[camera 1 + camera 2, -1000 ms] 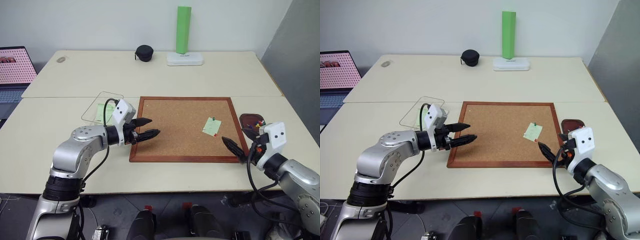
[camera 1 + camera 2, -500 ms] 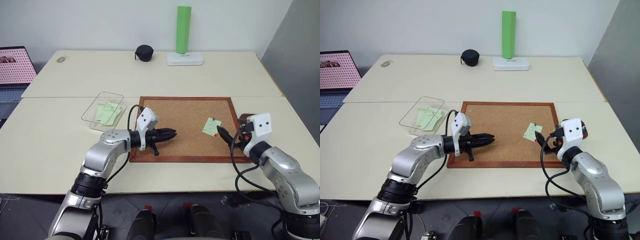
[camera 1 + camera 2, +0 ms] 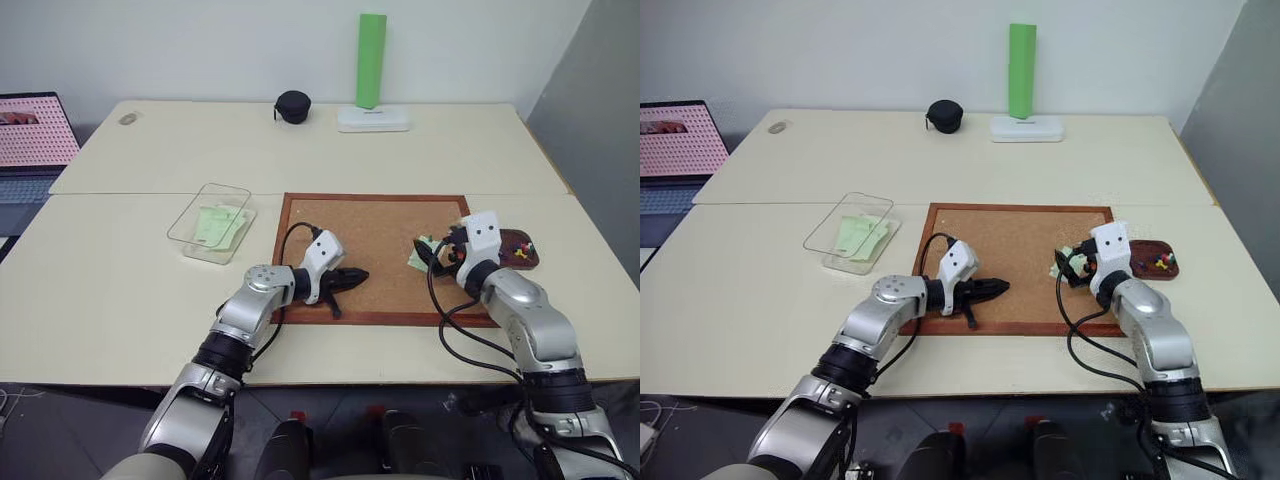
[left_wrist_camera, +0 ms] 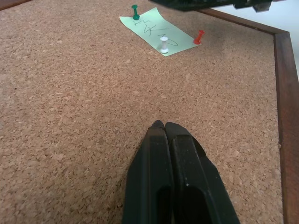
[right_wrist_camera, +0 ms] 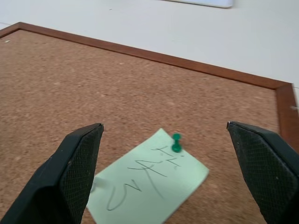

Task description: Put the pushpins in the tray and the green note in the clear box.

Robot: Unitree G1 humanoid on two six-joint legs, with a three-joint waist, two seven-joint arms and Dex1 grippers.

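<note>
Green note [image 5: 148, 182], pale w/ handwriting, is being held flat on corkboard [image 3: 370, 240] by green, white & red pushpins [image 4: 135, 11]; more pushpins are lying in brown tray [image 3: 520, 250] beside board; clear box [image 3: 212, 222] is holding green slips.

Office or lab: pale desks [image 3: 300, 140], laptop [image 3: 30, 135], corkboard [image 3: 375, 235], bare wall.

**Silver arms, black fingers**

Both arms wore rounded silver-grey shells with black joints. Each wrist carried a white boxy camera housing, and loose black cables looped alongside. The left gripper [image 3: 352, 276] and right gripper [image 5: 174, 170] had tapered black fingers [image 5: 77, 163], the pads cross-hatched.
</note>
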